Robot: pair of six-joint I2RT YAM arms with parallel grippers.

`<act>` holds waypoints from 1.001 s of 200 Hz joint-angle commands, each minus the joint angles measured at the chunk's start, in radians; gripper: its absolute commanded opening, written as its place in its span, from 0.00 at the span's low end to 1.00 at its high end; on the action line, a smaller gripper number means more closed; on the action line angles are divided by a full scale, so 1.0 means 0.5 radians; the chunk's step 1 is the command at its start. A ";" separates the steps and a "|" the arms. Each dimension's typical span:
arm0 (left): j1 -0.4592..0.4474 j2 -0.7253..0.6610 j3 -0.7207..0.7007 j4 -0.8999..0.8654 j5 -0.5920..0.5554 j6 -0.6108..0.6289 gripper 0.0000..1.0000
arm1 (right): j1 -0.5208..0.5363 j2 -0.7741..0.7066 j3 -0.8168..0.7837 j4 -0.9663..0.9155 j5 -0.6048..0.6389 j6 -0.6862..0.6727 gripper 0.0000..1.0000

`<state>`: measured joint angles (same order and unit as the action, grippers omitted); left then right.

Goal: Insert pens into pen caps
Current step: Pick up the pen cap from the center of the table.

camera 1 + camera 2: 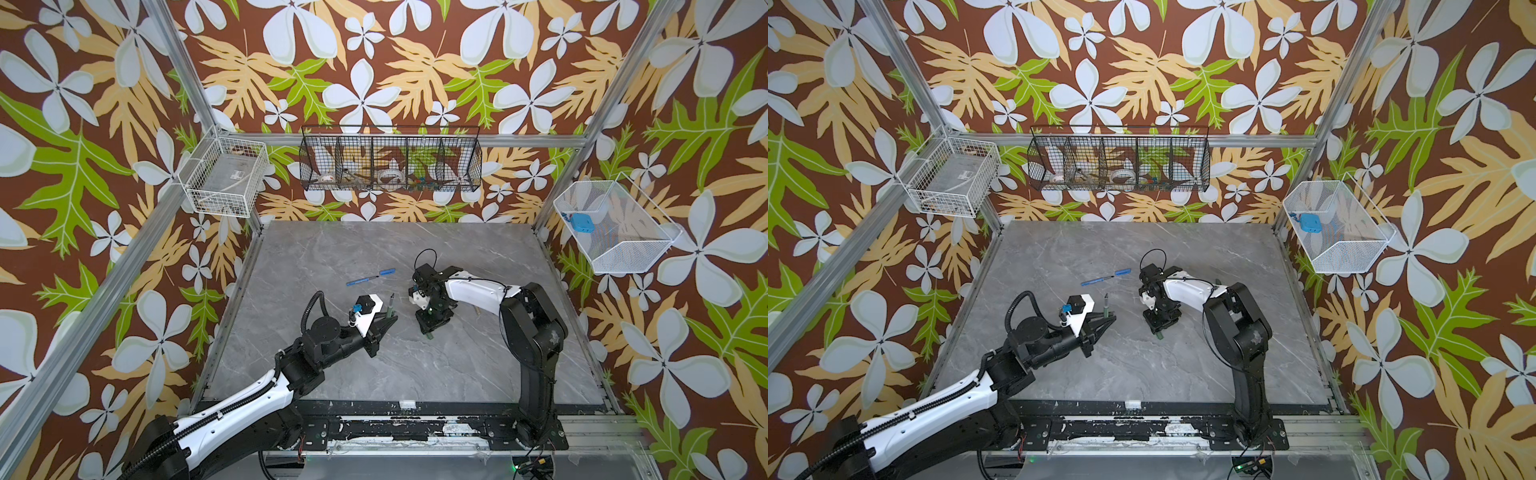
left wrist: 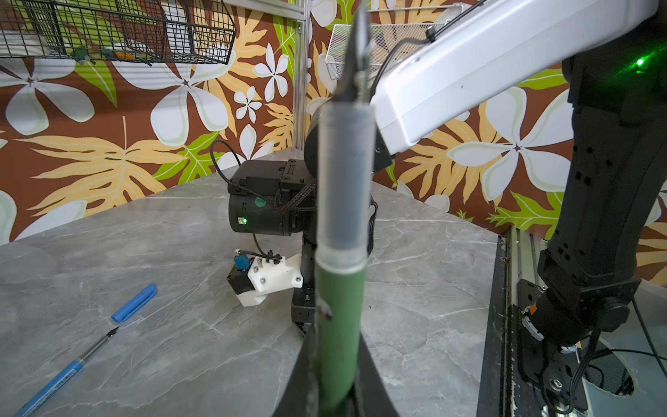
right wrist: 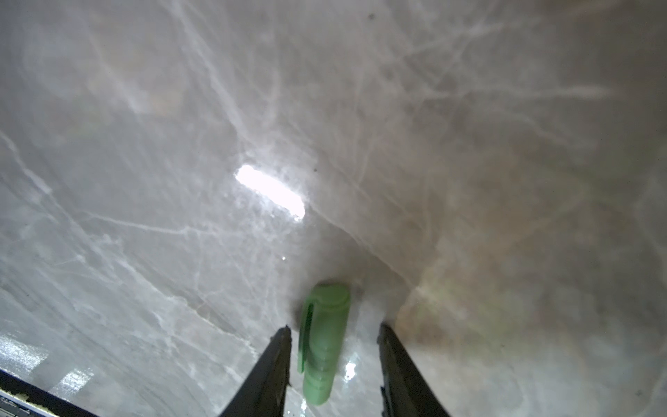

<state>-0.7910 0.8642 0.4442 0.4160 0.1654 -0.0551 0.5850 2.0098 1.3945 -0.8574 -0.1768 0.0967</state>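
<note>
My left gripper is shut on a dark green pen, which it holds upright with the dark tip pointing up. My right gripper points straight down at the table, open. A green pen cap lies flat between its fingers, with a gap on each side. Further back, a blue pen and a blue pen cap lie almost end to end, apart from both grippers.
On the back wall hangs a black wire basket of odds and ends. White wire baskets hang on the side walls above the grey marble table. The arm bases stand on the front rail.
</note>
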 commanded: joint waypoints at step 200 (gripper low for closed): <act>0.002 0.168 0.041 0.106 -0.048 0.015 0.00 | 0.079 -0.395 -0.270 0.356 0.258 0.199 0.06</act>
<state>-0.7910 0.9421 0.4496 0.4236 0.1402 -0.0479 0.6281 1.8763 1.2861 -0.7532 -0.0486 0.1764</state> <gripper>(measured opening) 0.137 0.116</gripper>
